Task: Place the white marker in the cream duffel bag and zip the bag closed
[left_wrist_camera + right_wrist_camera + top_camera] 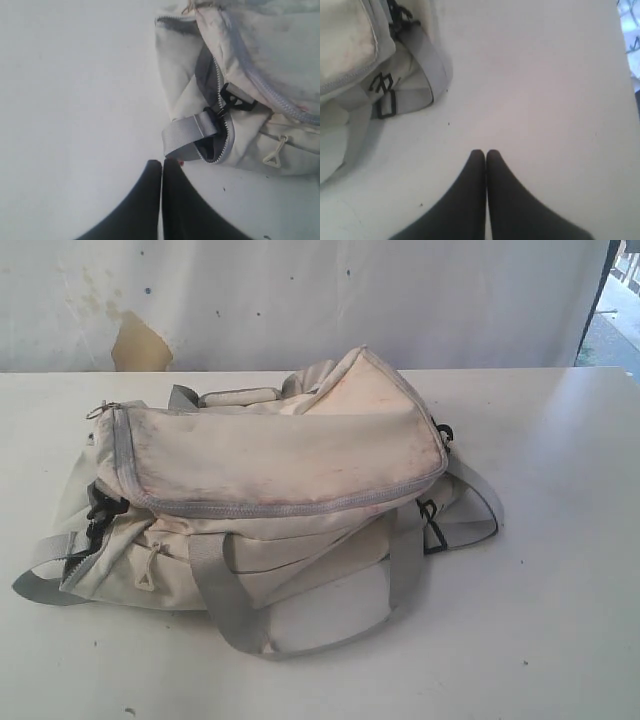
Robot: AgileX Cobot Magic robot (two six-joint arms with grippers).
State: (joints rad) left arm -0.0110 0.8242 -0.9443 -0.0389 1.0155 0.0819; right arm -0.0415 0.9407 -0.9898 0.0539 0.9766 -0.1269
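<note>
The cream duffel bag (270, 495) lies in the middle of the white table, its stained top flap down and the grey zipper (290, 506) running shut along its edge. An end pocket of the cream duffel bag (240, 100) gapes open by a grey strap (187, 135), showing dark lining. My left gripper (162, 163) is shut with nothing in it, high above the table. My right gripper (485, 153) is shut and empty over bare table beside the other end of the cream duffel bag (350, 55). The white marker shows in no view. Neither gripper appears in the exterior view.
Grey carry straps (240, 625) spread over the table (560, 570) in front of the bag. A strap with black buckles (385, 95) lies at the bag's right end. A stained white wall (300, 290) rises behind the table.
</note>
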